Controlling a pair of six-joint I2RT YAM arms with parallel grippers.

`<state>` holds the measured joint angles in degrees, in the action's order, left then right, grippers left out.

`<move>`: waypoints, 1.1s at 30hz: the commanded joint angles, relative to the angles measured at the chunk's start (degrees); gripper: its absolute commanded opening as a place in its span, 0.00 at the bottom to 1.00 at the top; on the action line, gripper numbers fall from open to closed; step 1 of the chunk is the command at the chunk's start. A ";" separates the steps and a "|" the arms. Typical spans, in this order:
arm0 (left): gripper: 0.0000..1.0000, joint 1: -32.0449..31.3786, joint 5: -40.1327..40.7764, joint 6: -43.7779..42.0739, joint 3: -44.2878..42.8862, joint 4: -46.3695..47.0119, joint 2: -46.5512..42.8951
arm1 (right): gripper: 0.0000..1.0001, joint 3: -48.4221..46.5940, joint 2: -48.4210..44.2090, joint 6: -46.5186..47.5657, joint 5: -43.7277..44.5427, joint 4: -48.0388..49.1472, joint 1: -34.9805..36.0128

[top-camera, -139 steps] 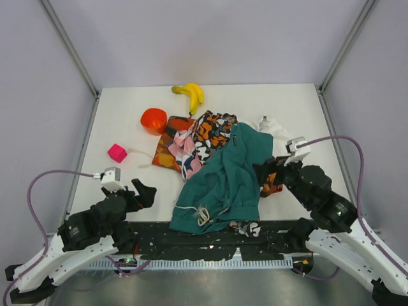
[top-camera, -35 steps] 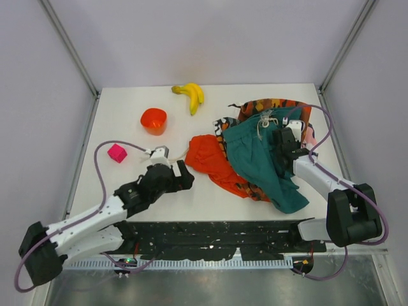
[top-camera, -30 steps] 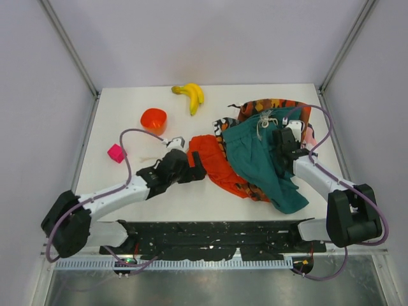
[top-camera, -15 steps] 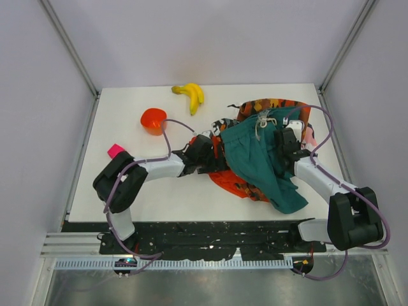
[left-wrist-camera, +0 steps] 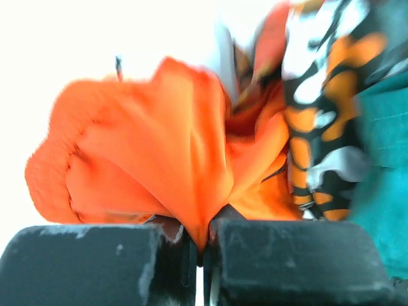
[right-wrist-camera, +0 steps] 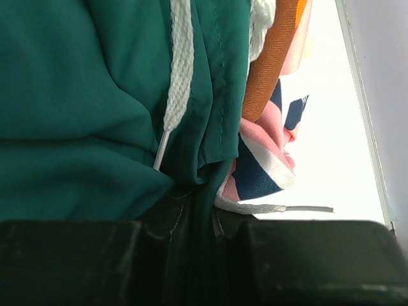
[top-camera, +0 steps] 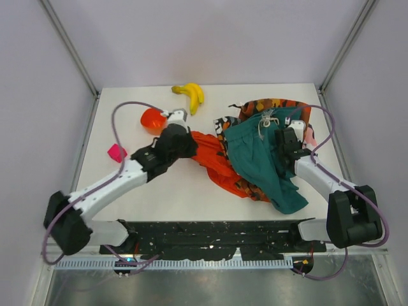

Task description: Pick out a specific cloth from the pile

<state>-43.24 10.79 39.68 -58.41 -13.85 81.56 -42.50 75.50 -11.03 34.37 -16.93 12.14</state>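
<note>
Pinching the plain bright orange-red fabric cloth (left-wrist-camera: 159,153), the left claw (left-wrist-camera: 203,245) is mid-extraction. The right claw (right-wrist-camera: 203,213) clamps the teal drawstring garment (right-wrist-camera: 76,95); next, probably drag backward, clear.

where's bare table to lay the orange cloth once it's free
Bare table is near centre, bordered by the left arm, the cloth and the teal garment. A smaller patch sits far left, between bowl, pink block and wall. The right half is crowded: pile, right gripper.
</note>
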 commanded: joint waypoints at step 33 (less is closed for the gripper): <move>0.00 1.50 20.15 -32.91 -54.54 -23.86 -21.70 | 0.33 -5.92 8.93 7.16 33.64 -5.12 23.97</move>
<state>-41.87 32.97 7.22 -114.30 -40.16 60.77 -45.08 78.41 -4.19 59.18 -19.49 32.69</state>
